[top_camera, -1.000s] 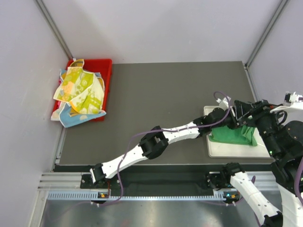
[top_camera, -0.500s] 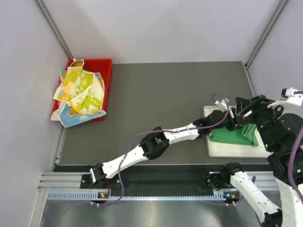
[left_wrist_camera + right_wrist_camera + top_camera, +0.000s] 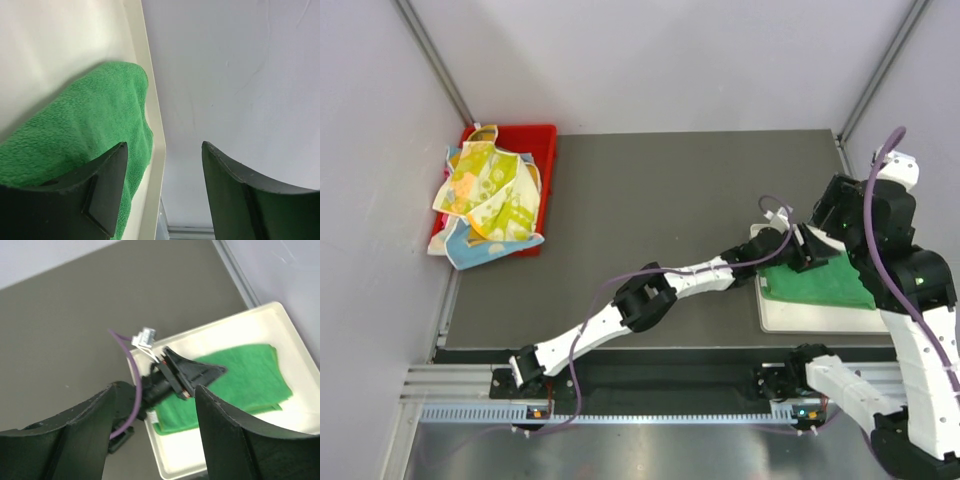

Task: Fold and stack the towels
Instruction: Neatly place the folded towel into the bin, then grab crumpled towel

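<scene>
grey table [image 3: 660, 220], green towel [image 3: 825, 285] on white tray [image 3: 810, 319], left gripper [image 3: 164, 145] and right gripper [image 3: 156, 386] jaws apart

This is a robotics lab test cell. A dark grey counter [image 3: 650, 230] is boxed in by plain pale wall panels [image 3: 660, 60] on metal posts [image 3: 435, 62]. Two white-and-black robot arms [image 3: 580, 340] are bolted to an aluminium rail [image 3: 460, 385] along the bottom of the frame, with purple cables [image 3: 131, 361] trailing from them.
</scene>
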`<state>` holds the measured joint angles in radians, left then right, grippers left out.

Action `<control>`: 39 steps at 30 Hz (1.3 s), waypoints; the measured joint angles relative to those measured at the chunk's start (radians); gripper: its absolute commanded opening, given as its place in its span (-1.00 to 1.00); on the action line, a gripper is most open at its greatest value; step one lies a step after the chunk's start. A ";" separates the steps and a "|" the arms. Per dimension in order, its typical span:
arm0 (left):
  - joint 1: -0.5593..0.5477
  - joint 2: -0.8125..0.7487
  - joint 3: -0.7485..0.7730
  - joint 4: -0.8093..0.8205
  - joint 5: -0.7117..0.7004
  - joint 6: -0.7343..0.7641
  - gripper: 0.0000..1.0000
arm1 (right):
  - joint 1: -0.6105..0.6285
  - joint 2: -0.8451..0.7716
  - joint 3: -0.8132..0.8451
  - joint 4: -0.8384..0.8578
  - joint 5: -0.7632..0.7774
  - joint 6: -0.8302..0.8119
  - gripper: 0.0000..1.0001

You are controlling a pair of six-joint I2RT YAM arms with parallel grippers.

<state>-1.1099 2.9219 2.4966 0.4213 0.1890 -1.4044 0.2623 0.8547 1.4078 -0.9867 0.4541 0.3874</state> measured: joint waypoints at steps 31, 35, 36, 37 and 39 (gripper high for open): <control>0.053 -0.382 -0.509 -0.034 0.108 0.135 0.06 | -0.385 0.137 -0.005 -0.096 -0.301 -0.098 0.39; 0.060 -0.530 -0.695 -0.090 0.050 0.192 0.01 | -0.390 0.164 -0.008 -0.066 -0.353 -0.090 0.40; 0.063 -0.573 -0.750 -0.110 0.028 0.212 0.01 | -0.390 0.169 -0.014 -0.050 -0.366 -0.087 0.40; 0.066 -0.607 -0.791 -0.127 0.008 0.233 0.01 | -0.390 0.171 -0.024 -0.035 -0.388 -0.080 0.42; 0.071 -0.684 -0.877 -0.188 -0.052 0.286 -0.03 | -0.388 0.171 -0.063 0.006 -0.435 -0.068 0.43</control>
<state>-1.0386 2.2375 1.6196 0.2333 0.1368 -1.1179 -0.1257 1.0260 1.3449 -0.9806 0.0196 0.3191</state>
